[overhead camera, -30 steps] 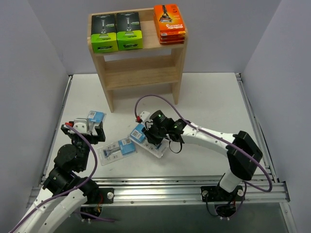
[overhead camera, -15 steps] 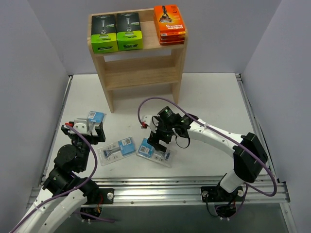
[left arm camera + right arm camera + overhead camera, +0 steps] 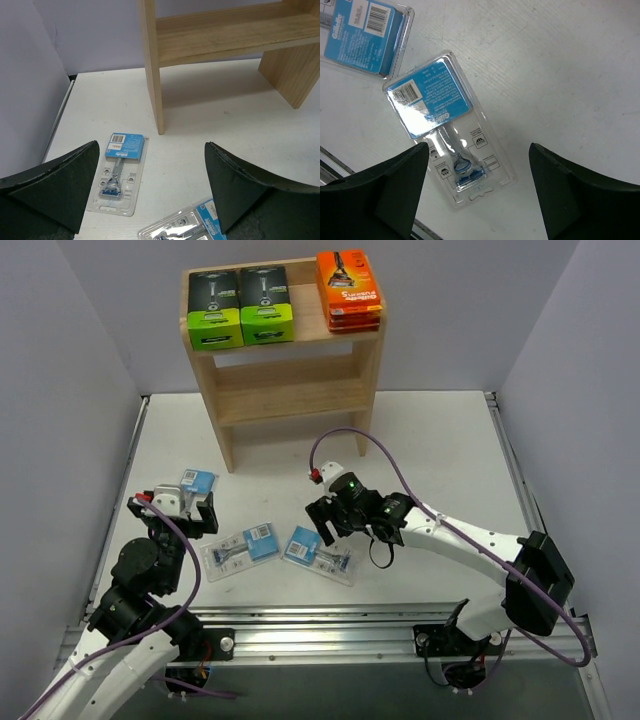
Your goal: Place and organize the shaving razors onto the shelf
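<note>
The wooden shelf point(image 3: 290, 395) stands at the back, its post point(image 3: 152, 65) close in the left wrist view. Its top tier carries two black-and-green razor boxes point(image 3: 240, 306) and a stack of orange ones point(image 3: 349, 290). Three blister-pack razors lie flat on the table. One point(image 3: 197, 480) point(image 3: 119, 172) is just ahead of my left gripper point(image 3: 190, 508) point(image 3: 150, 200), which is open and empty. The middle pack point(image 3: 240, 548) point(image 3: 185, 225) point(image 3: 362, 30) lies between the arms. The third point(image 3: 318, 554) point(image 3: 447, 125) rests below my right gripper point(image 3: 322, 520) point(image 3: 477, 195), whose jaws stand open, apart from it.
Grey walls close in the table on the left, right and back. A metal rail point(image 3: 330, 625) runs along the near edge, close to the third pack. The shelf's middle and bottom tiers hold nothing that I can see.
My right gripper opened and let go of the third blister pack, which now lies flat. That arm then drew back to the right. The left arm has not moved.
</note>
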`<state>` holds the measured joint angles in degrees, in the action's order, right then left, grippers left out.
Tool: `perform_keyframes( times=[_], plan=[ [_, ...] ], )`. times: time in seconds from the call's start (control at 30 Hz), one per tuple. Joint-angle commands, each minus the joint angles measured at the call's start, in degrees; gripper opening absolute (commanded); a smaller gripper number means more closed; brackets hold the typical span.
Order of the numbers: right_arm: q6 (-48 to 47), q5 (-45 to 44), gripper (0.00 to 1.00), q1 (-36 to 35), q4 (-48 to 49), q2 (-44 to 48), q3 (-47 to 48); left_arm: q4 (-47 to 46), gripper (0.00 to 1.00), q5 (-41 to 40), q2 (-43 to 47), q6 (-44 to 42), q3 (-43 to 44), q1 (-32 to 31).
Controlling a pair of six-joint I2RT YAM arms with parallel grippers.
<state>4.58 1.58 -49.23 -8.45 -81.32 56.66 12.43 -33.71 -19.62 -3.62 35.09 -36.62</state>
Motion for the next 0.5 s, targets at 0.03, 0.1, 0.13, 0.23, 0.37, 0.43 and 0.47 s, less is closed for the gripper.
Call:
perform_keyframes(
  times=[0.03,0.1,0.13,0.23,0.37,0.43,0.47],
  plan=[
    [15.8,-13.2,0.75,-4.3,-4.8,-0.3,-0.6,-1.1,0.95,0.9,-0.2,0.5,1.0,-0.2],
    [22.1,-15.1,0.72,-5.7,-4.9,0.7,-3.0,-1.1,0.95,0.8,-0.3,0.5,1.0,-0.2],
    [24.3,-16.1,0.71,-7.8,-4.8,1.3,-3.9,-1.1,0.95,0.8,-0.3,0.5,1.0,-0.1],
    [32.1,-19.5,0.66,-12.1,-3.9,4.2,-7.7,-1.1,0.95,0.8,-0.4,0.5,1.0,-0.1],
    [39.6,-21.2,0.56,-15.6,-3.8,4.9,-10.9,-1.3,0.95,1.1,-1.1,0.5,1.0,-0.2],
    [42.9,-22.2,0.52,-16.9,-3.6,4.4,-12.5,-1.2,0.95,1.1,-1.3,0.5,1.1,-0.2],
    [43.8,-22.4,0.49,-17.5,-3.4,4.0,-13.2,-1.1,0.95,1.2,-1.4,0.4,1.1,-0.2]
  ],
)
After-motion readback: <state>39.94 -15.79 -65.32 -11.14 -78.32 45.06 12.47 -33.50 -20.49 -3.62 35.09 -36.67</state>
